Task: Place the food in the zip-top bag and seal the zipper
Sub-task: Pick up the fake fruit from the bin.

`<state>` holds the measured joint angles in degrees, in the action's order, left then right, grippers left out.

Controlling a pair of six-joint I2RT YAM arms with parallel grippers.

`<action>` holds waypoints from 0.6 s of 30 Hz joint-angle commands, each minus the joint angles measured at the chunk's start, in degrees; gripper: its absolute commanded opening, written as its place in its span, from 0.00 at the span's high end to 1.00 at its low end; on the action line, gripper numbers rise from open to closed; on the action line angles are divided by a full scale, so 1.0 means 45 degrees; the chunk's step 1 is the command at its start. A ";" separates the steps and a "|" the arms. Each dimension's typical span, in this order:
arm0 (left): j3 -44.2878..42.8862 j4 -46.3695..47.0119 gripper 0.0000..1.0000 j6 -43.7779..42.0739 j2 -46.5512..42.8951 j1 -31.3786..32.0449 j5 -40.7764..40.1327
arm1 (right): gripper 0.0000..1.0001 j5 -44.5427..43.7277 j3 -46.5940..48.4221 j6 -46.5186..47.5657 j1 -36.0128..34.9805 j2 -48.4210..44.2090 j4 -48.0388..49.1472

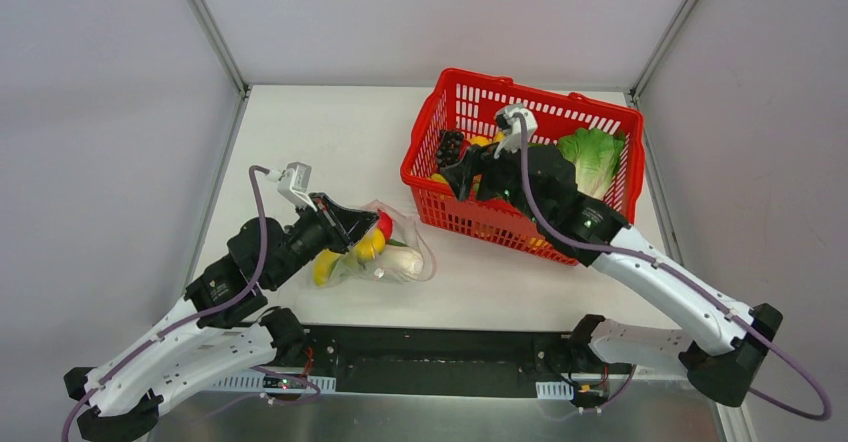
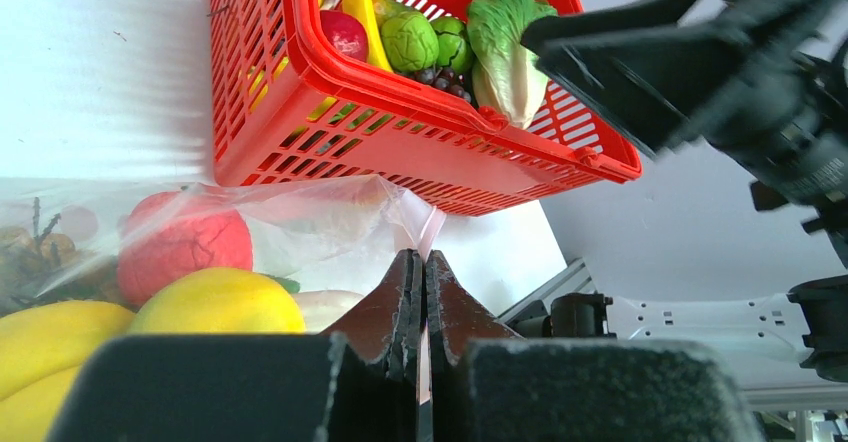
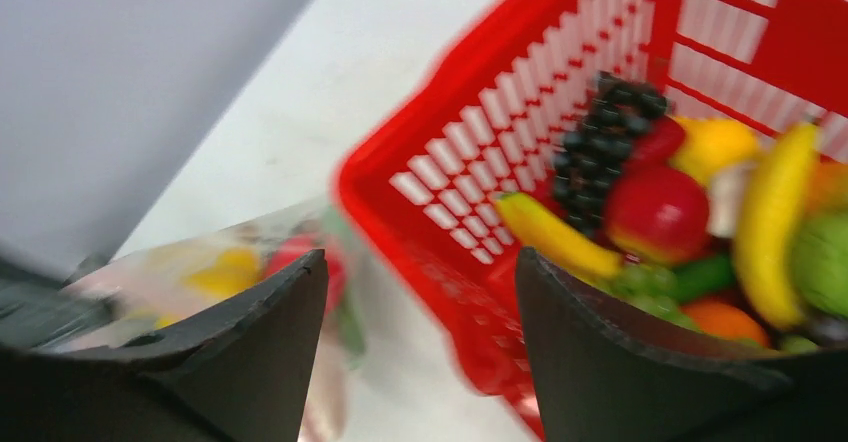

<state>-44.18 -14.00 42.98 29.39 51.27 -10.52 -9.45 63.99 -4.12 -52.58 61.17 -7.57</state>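
Left gripper (image 2: 422, 265) has its jaws clamped on the zip-top bag (image 1: 400, 254), which lies by the table's (image 1: 330, 132) near edge, food (image 2: 180, 242) inside; right gripper (image 3: 420, 262) gapes empty over the red basket (image 1: 520, 89); the thin film may slip free and the mouth collapse, so 1 piece misses.

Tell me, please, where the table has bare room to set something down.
Barest is the far-left table, bordered by the left wall, the red basket and the zip-top bag. A second strip lies between bag, basket and the black base rail. Crowded: the basket's inside, around the open right gripper, and the narrow gap between bag and basket.
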 commanded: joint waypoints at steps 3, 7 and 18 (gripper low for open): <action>0.0024 0.0852 1.00 0.0077 -0.0404 -0.0117 0.0083 | 0.28 -0.0496 0.0644 -0.2049 0.2643 0.0629 -0.1671; -0.0023 0.0831 1.00 0.0057 -0.0398 -0.0111 0.0152 | 0.27 -0.0016 0.0743 -0.2335 0.3807 0.1013 -0.2484; 0.0119 0.0861 1.00 0.0057 -0.0503 -0.0117 0.0200 | 0.19 0.0725 0.2478 -0.1591 0.6110 0.3848 -0.5462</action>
<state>-44.05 -14.04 42.98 28.10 51.27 -10.52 -7.44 70.76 -12.84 -27.00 74.39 -25.17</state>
